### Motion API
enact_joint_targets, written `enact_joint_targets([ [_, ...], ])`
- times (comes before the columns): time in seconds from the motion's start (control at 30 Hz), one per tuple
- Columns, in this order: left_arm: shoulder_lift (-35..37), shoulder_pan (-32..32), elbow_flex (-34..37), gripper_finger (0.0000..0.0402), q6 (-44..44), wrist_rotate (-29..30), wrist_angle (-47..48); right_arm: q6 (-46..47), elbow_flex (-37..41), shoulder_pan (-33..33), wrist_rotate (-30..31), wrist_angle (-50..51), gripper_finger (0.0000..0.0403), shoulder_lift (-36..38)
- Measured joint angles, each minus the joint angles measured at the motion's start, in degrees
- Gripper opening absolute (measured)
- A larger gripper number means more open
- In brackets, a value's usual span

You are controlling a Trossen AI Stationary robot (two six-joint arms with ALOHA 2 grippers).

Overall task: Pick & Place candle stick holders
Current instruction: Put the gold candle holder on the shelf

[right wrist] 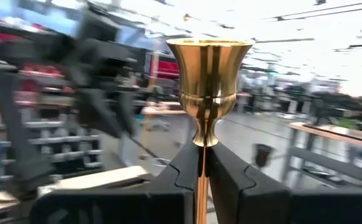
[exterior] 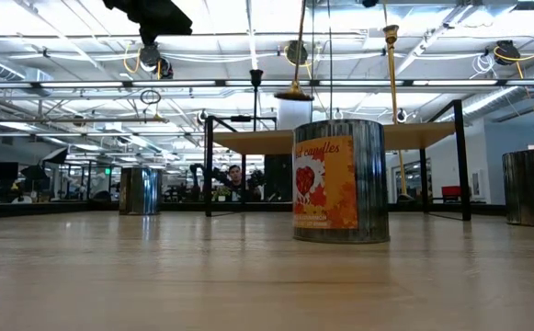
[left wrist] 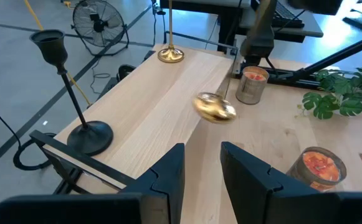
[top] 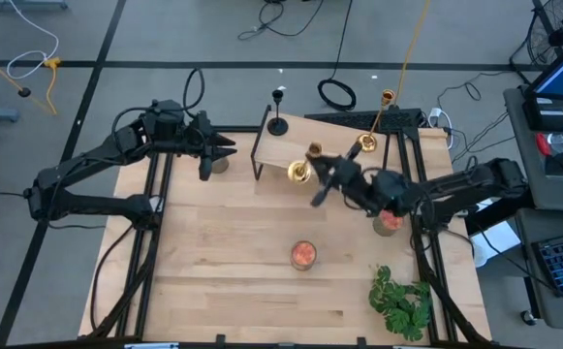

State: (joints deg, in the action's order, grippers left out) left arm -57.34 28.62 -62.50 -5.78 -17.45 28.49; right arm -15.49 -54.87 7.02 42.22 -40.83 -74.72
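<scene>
A black candle stick holder (top: 278,111) stands by its round base on the far left corner of a raised wooden shelf (top: 279,152); it also shows in the left wrist view (left wrist: 75,93). A gold holder (top: 373,124) stands on the shelf's right end. My right gripper (top: 318,170) is shut on a second gold holder (top: 300,171) above the shelf's near edge. My left gripper (top: 225,150) is open and empty left of the shelf, with its fingers (left wrist: 168,168) pointing along the shelf. My right gripper pinches the gold holder's thin stem (right wrist: 201,163) between its two fingers, just below the top cup (right wrist: 209,74). The fingers come roughly level from the table's right and lie across the stem. The holder hangs upright, its round base (exterior: 294,93) lifted clear above the shelf top.
Three candle tins stand on the table: one at the centre front (top: 303,255), one under my right arm (top: 388,222), one by my left gripper (top: 218,165). A green leafy plant (top: 400,301) lies at the near right. Black frame rails run along both table sides.
</scene>
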Motion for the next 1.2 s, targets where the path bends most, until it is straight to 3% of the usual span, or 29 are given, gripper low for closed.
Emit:
enact_joint_targets([
  [0.13, 0.0, 0.0, 0.0, 0.0111, 0.0, 0.0, 0.0, -0.2, 0.0, -5.3, 0.3, -0.9, 0.0014, -1.0],
  [0.43, 0.0, 0.0, 0.0, 0.0111, 0.0, 0.0, 0.0, -1.0, 0.0, -15.5, 8.8, -0.6, 0.0014, -0.9],
  [0.57, 0.0, 0.0, 0.0, 0.0111, 0.0, 0.0, 0.0, 3.6, 0.0, -18.5, 8.7, 2.7, 0.0018, -0.9],
  [0.87, 0.0, 0.0, 0.0, 0.0111, 0.0, 0.0, 0.0, 10.1, 0.0, -21.9, 8.7, 8.5, 0.002, -0.9],
  [1.2, 0.0, 0.0, 0.0, 0.0111, 0.0, 0.0, 0.0, 10.6, 0.0, -22.4, 8.7, 9.5, 0.0022, -0.9],
])
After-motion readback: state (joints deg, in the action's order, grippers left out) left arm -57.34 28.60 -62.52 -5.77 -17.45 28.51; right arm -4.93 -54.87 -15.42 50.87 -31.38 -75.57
